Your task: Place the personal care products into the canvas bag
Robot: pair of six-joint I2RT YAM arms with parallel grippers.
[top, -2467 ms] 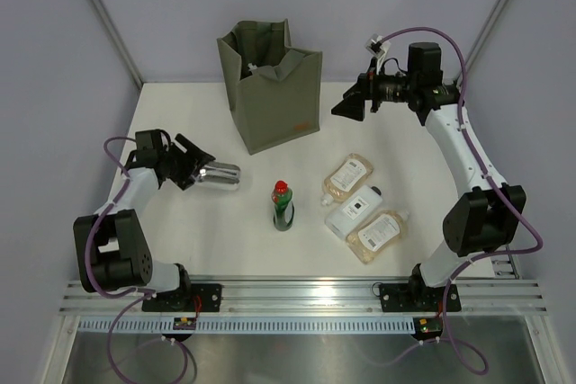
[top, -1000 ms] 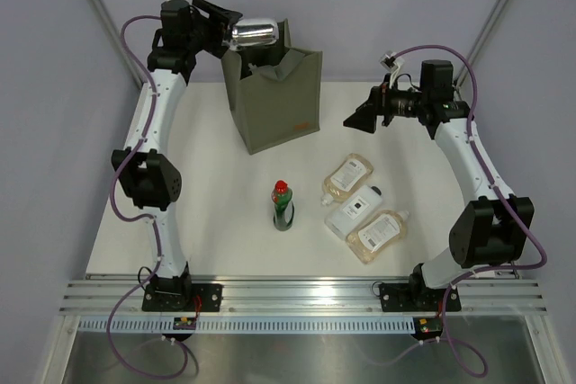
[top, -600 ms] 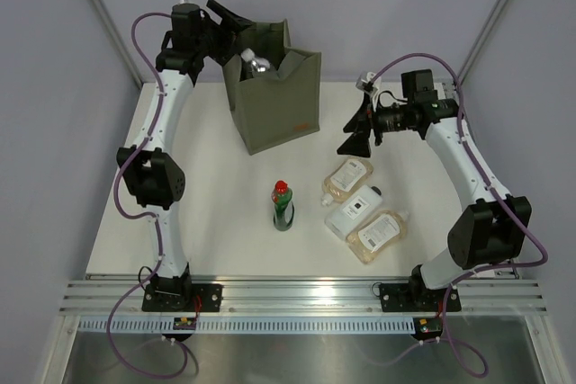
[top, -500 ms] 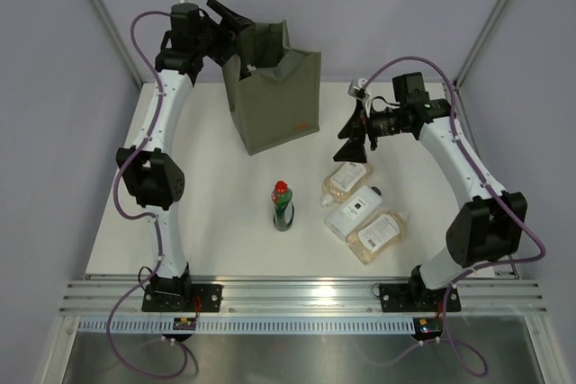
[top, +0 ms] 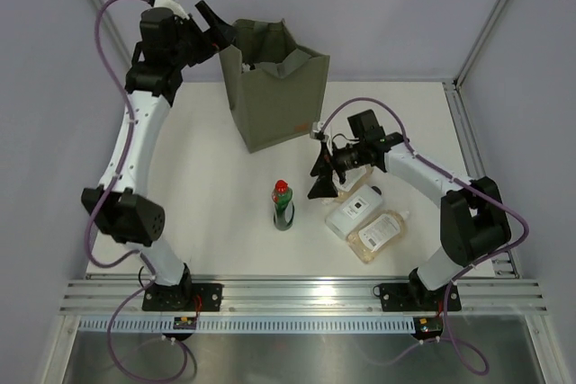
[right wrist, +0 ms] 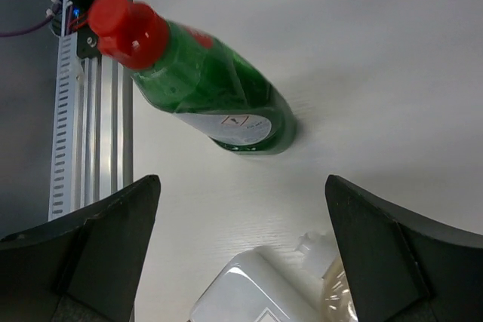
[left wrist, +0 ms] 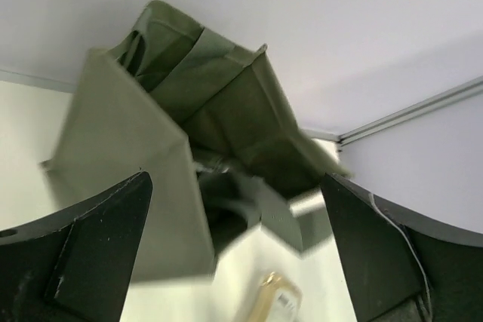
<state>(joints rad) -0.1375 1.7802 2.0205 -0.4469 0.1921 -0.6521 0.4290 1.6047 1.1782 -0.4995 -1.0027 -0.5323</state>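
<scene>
Olive canvas bag (top: pixel 274 87) stands upright at 12 o'clock on the table (top: pixel 207 186). Left gripper (top: pixel 219 26), jaws wide and empty, hovers at its 10 o'clock rim. Right gripper (top: pixel 319 168), likewise spread and empty, hangs between the green bottle (top: pixel 283 206) and the white bottle (top: pixel 353 213).

White table (top: pixel 207 177), canvas bag (top: pixel 274 105), green btl (top: pixel 283 209), white btl (top: pixel 351 215), amber btl (top: pixel 380 233)

Olive canvas bag (top: pixel 270 105) upright, green bottle (top: pixel 283 209) standing, white bottle (top: pixel 353 213), amber bottle (top: pixel 378 233) lying
</scene>
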